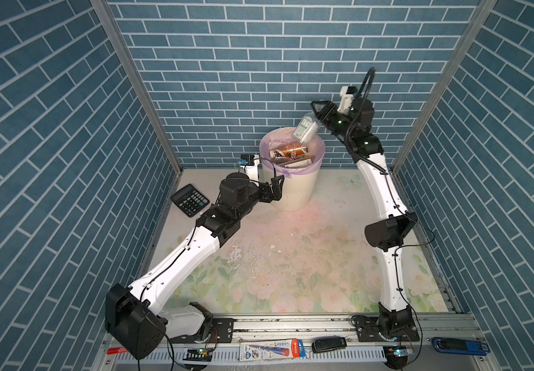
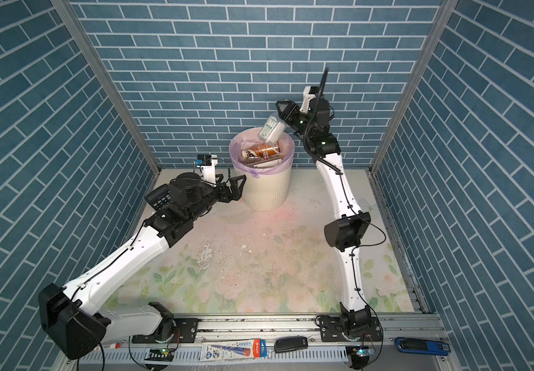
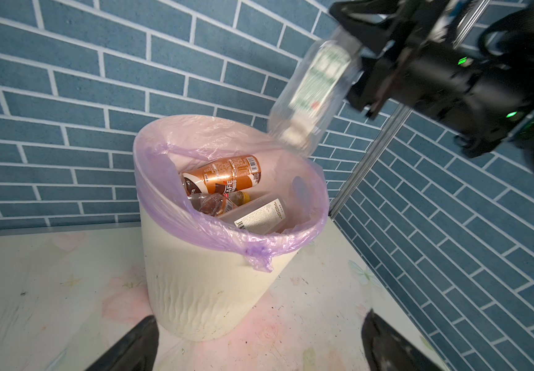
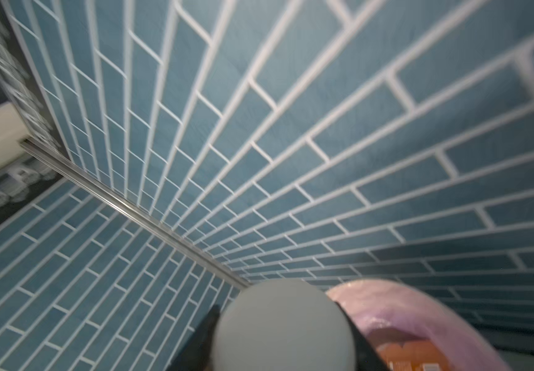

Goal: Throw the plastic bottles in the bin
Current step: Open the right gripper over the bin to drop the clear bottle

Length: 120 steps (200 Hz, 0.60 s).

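Note:
The cream ribbed bin [image 1: 291, 196] [image 2: 265, 194] [image 3: 195, 289], lined with a lilac bag, stands at the back of the table. Inside lie a brown-labelled bottle [image 1: 291, 149] [image 3: 224, 175], a crushed clear bottle [image 3: 211, 204] and a white-labelled bottle [image 3: 259, 216]. A clear bottle with a green-and-white label [image 1: 306, 130] [image 2: 270, 128] [image 3: 314, 86] hangs base-down over the bin's far right rim, blurred. My right gripper [image 1: 316, 112] [image 2: 282, 112] [image 3: 355, 61] [image 4: 283, 337] is open, its fingers flanking the bottle's cap. My left gripper [image 1: 277, 186] [image 2: 240, 186] [image 3: 261, 337] is open and empty beside the bin's left wall.
A black calculator [image 1: 190, 199] lies at the left wall, behind my left arm. On the front rail sit a red marker [image 1: 116, 350], a pen package [image 1: 272, 350], a black device [image 1: 328, 343] and a blue tool [image 1: 460, 345]. Blue brick walls enclose three sides.

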Motion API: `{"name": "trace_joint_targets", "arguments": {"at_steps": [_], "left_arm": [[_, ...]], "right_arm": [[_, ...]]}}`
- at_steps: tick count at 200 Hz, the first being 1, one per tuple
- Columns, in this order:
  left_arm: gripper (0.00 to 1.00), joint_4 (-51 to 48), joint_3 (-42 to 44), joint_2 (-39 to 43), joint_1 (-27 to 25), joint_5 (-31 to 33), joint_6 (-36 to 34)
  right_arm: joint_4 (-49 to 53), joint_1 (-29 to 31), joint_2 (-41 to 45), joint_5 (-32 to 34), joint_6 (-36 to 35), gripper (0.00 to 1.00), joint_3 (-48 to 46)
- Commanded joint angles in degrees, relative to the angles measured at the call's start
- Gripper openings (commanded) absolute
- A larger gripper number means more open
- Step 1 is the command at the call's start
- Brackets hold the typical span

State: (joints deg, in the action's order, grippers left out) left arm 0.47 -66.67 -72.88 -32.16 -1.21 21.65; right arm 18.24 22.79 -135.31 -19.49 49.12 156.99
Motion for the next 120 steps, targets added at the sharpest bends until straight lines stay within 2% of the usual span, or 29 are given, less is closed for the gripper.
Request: {"name": "trace_joint_targets", "arguments": {"at_steps": [1, 42, 120], "left_arm": [[0.99, 0.3, 0.7, 0.3, 0.5, -1.1, 0.8], [0.99, 0.5, 1.8, 1.0, 0.6, -0.5, 1.5], [0.99, -3.2, 2.2, 4.5, 2.1, 2.8, 1.0]], "right_arm": [[3.3, 0.7, 0.6, -1.3, -0.4, 0.81, 0.6], [3.6, 0.7, 4.6, 0.0, -2.9, 0.94, -2.1], [8.1, 0.1, 12.1, 1.7, -8.9, 0.99, -6.4]]}}
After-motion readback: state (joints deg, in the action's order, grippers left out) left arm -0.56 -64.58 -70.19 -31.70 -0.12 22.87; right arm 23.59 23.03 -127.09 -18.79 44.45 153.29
